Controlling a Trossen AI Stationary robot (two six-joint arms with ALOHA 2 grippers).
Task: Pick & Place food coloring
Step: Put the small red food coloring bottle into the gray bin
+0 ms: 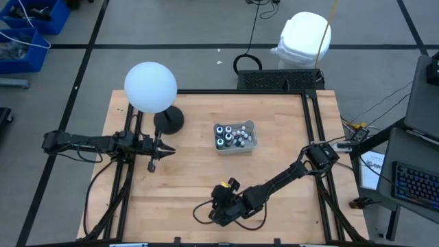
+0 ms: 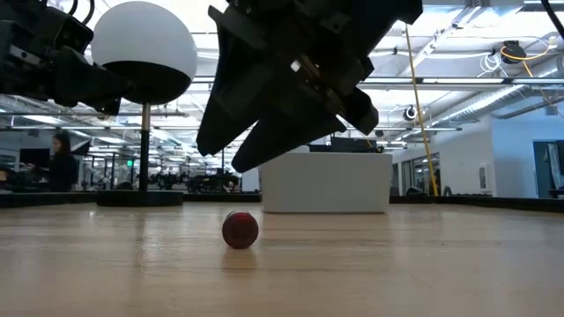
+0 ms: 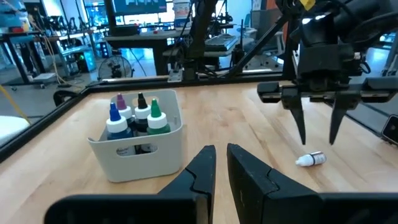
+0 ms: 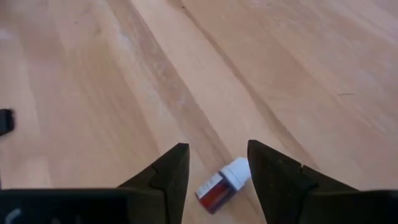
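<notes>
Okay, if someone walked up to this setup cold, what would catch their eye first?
Probably the right gripper, open, poised right above a small red bottle lying on its side near the table's front edge. Next, the grey tray of bottles mid-table, and the big white globe lamp at the back left, close to the waiting left gripper.

bottle (image 4: 219, 187) partly hidden between fingers (image 4: 168, 177)

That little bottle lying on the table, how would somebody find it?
Start at the grey tray mid-table, then come toward the front edge, under the right gripper. The small red bottle lies there on its side, white-capped, alone on bare wood, while the others stand in the tray.
</notes>
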